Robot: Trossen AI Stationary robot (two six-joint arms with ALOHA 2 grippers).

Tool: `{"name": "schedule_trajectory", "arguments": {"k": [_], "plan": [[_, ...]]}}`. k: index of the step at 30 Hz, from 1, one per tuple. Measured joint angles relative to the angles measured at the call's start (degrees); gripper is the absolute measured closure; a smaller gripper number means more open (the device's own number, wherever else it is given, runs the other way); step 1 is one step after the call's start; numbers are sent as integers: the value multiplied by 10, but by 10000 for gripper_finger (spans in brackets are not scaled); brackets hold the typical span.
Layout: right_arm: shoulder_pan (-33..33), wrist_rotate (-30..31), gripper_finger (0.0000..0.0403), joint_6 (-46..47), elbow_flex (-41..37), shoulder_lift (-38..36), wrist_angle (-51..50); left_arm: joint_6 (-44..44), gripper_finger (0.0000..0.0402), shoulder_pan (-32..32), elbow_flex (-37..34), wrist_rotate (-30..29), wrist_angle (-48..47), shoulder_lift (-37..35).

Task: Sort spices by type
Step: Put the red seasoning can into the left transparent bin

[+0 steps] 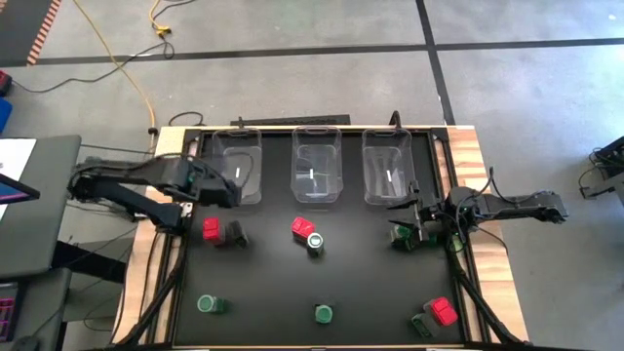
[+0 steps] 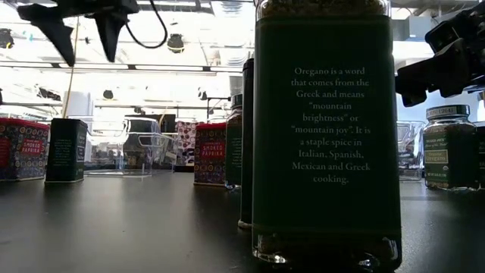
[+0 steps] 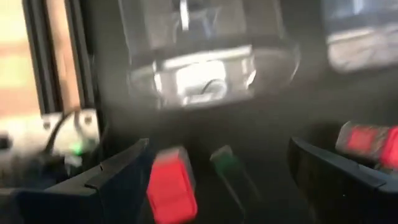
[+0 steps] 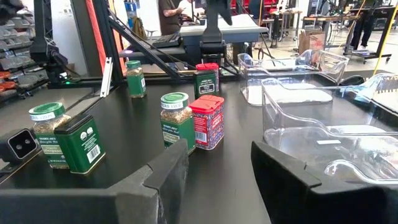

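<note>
high view: left gripper (image 1: 232,198), jaws wide and empty, hovers just at 12 o'clock of the red tin (image 1: 211,229); right gripper (image 1: 421,216), part-open, waits.

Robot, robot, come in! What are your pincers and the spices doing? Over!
Left pincer open, empty, above red-topped tin. Right pincer open, empty, high by the right bin. Bins hold no spices. Nothing in the way.

Both arms are matte black with blocky jointed links. The left gripper (image 1: 230,194) and right gripper (image 1: 414,222) each carry two broad, flat, dark fingers; a thin black cable loops by the right wrist.
</note>
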Motion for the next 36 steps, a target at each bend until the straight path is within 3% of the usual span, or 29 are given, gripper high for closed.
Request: {"name": "schedule_trajectory", "arguments": {"k": [6, 13, 23, 36], "plan": [[0, 0, 196, 0, 0, 0, 0, -85, 50, -33, -23, 116, -21, 32], [0, 0, 196, 0, 0, 0, 0, -161, 50, -60, -96, 184, 3, 26], [0, 0, 196, 0, 0, 0, 0, -196, 50, -62, -220, 197, 104, -38], [0, 0, 196, 0, 0, 0, 0, -193, 50, -62, -281, 194, 136, -60]]}}
